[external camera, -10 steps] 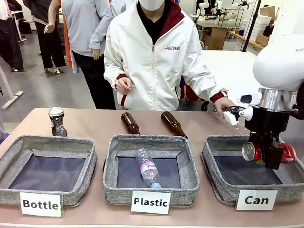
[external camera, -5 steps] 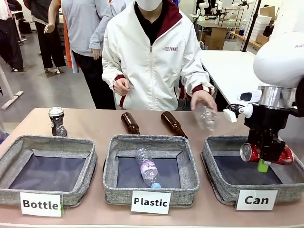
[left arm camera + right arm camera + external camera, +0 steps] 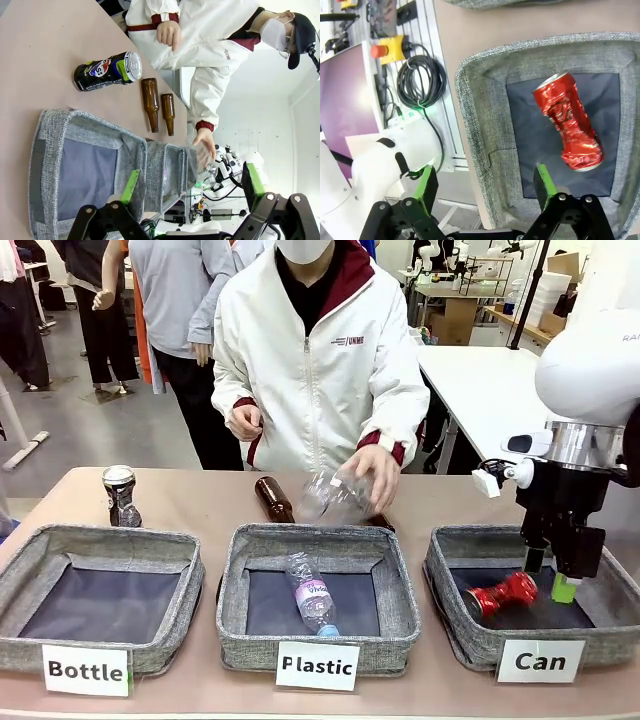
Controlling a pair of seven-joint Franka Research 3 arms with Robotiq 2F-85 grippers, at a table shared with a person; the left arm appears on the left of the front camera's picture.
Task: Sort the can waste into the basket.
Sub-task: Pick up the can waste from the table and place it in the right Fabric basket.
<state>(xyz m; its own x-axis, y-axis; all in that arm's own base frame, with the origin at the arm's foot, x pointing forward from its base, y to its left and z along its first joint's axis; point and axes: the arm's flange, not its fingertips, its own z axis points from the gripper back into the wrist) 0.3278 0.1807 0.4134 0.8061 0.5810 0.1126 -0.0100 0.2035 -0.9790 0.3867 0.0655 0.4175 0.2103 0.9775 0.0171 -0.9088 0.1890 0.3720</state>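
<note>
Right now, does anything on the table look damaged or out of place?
The red can, crumpled, lies on its side inside the Can basket, where it belongs. The silver and dark can, also dented, stands on the table behind the Bottle basket, not yet sorted.

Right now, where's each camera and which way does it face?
Front: fixed on the robot's side, facing the person across the table; right fingers hang open over the Can basket.
Left wrist: looking along the open left fingers at the Bottle basket, the printed can and the person sideways.
Right wrist: down into the Can basket past its own fingers.
Front and right wrist share the red can.
</note>
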